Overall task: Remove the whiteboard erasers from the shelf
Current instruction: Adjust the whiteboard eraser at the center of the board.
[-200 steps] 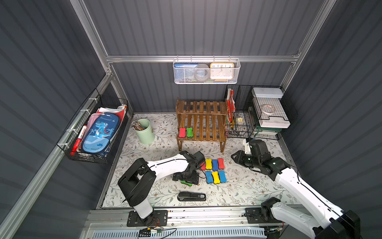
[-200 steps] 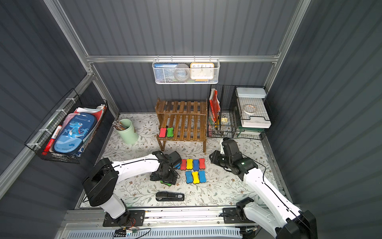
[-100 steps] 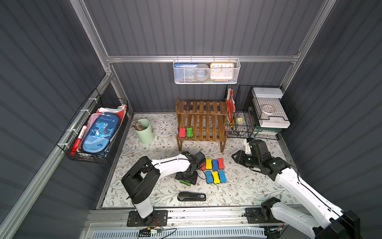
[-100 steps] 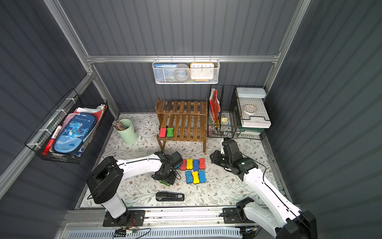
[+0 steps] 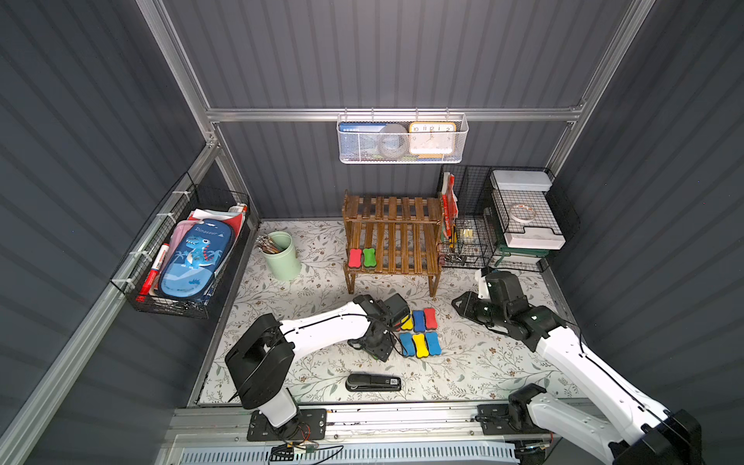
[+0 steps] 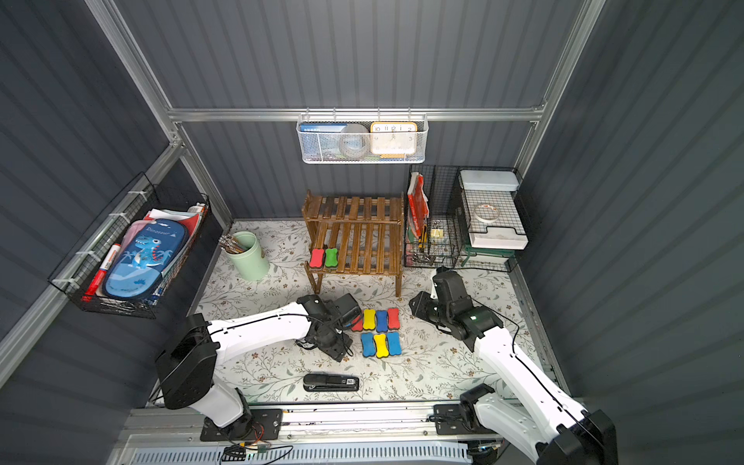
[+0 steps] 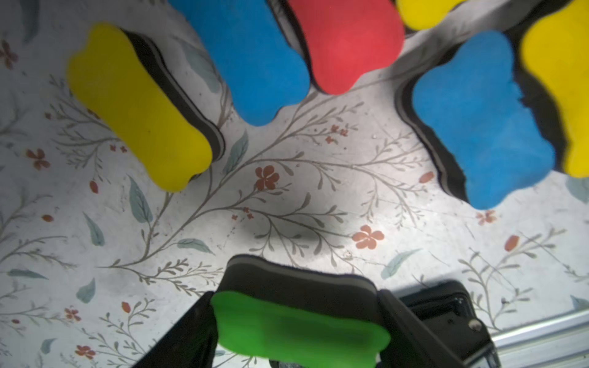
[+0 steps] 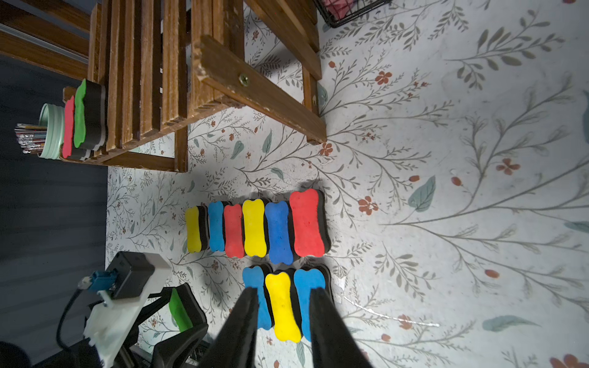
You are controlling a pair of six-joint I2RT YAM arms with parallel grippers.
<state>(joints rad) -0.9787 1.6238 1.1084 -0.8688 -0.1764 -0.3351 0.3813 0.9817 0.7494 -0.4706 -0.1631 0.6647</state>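
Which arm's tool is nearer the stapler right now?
Left. The left tool, holding a green eraser, is just behind the stapler; the right tool is farther, past the eraser rows.

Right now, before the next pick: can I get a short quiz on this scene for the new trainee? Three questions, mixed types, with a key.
1. How many erasers lie on the shelf?
2. True or false: the right gripper is clamped on a yellow eraser.
3. What is held by the left gripper? A) a blue eraser B) a green eraser C) the stapler

Key
1. Two: the red eraser and its green neighbour, on the lower tier.
2. False: its jaws stand apart with nothing between them.
3. B
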